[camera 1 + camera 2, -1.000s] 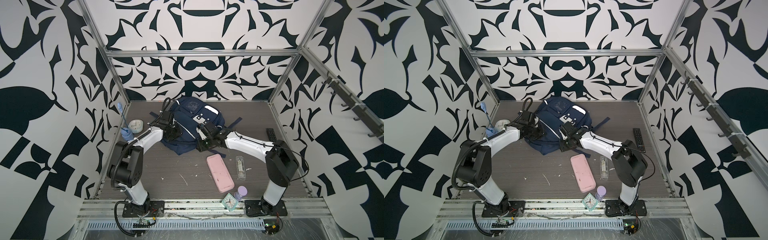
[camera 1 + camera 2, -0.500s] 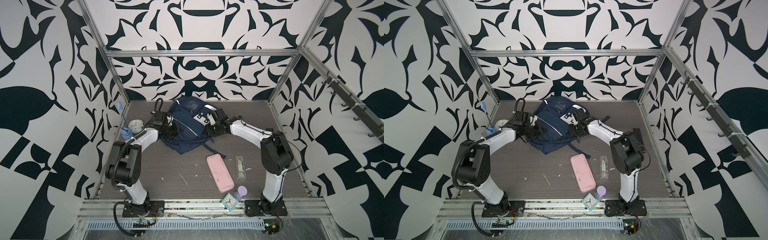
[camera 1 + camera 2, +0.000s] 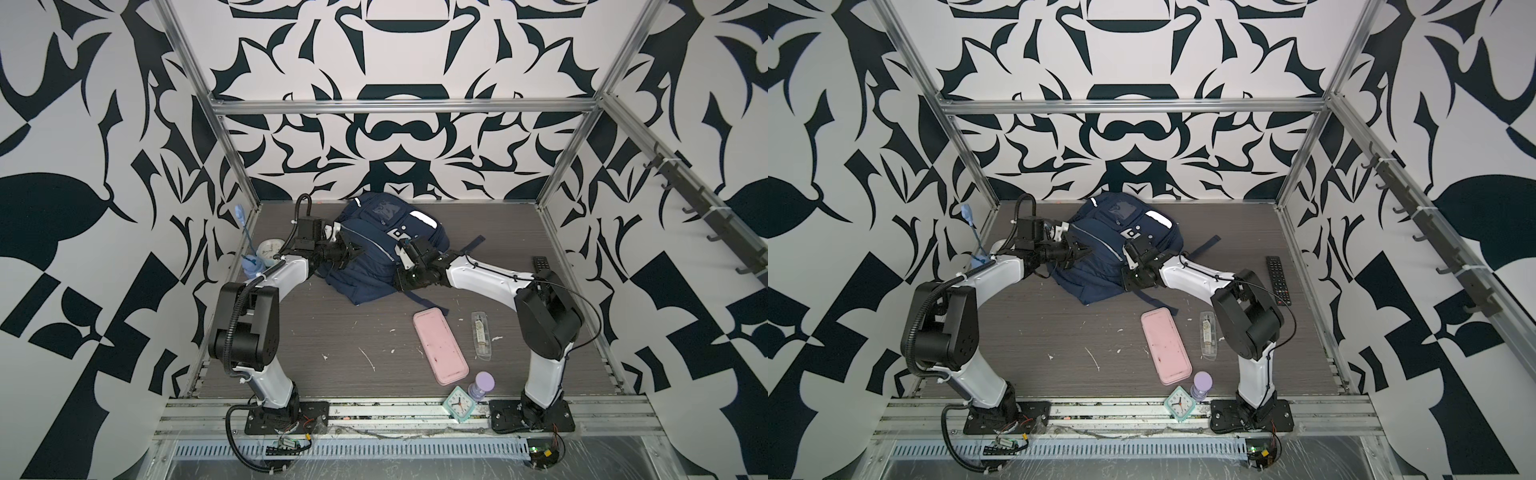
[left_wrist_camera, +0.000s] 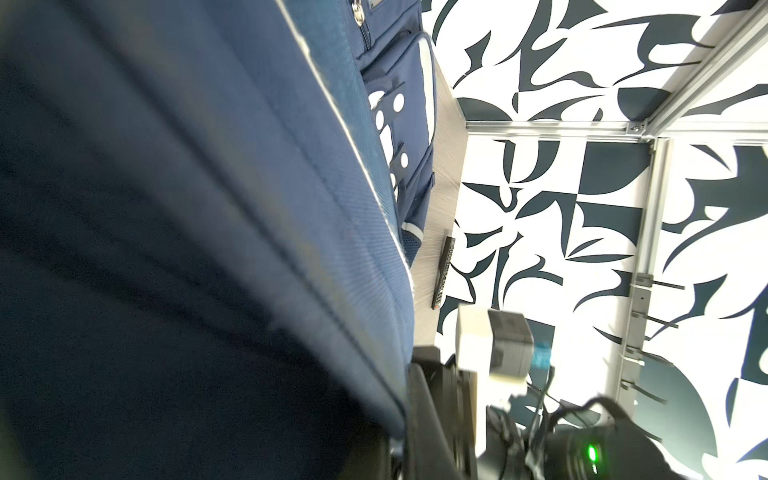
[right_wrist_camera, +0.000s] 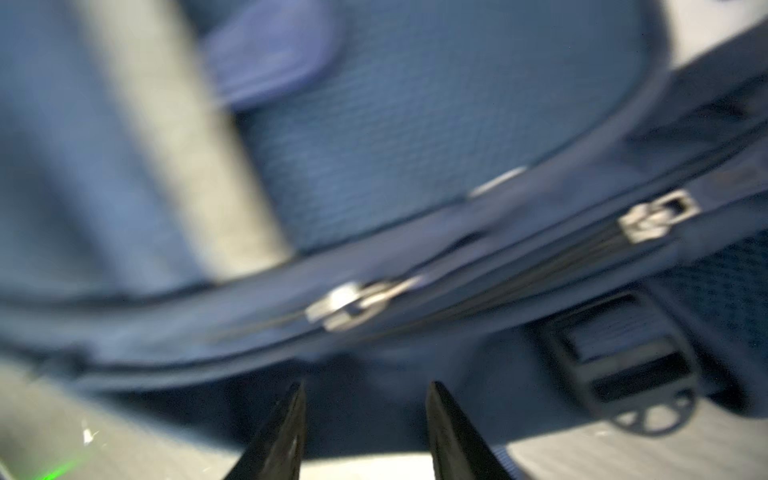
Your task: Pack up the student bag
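The table (image 3: 332,332) is a grey-brown board with wood grain, and small white scraps (image 3: 368,358) are scattered on its front half. Black-and-white patterned walls (image 3: 395,137) close it on three sides, with an aluminium frame (image 3: 399,108) along the corners and a rail of hooks (image 3: 706,212) on the right wall.

The bag (image 3: 374,270) lies at the back centre of the table, near the rear wall. The left gripper (image 3: 352,250) is closed at the left edge of the bag (I cannot tell whether fabric is between the jaws). The right gripper (image 5: 365,415) is partly open with nothing between its fingertips, and it points at the zippers (image 5: 353,307) on the side of the bag.

A pink case (image 3: 440,351) and a clear case (image 3: 481,336) lie apart in the right front. A purple bottle (image 3: 482,382) and a mint clock (image 3: 459,404) stand at the front edge. A remote (image 3: 1278,279) lies by the right wall, and a white clock (image 3: 268,251) by the left wall.
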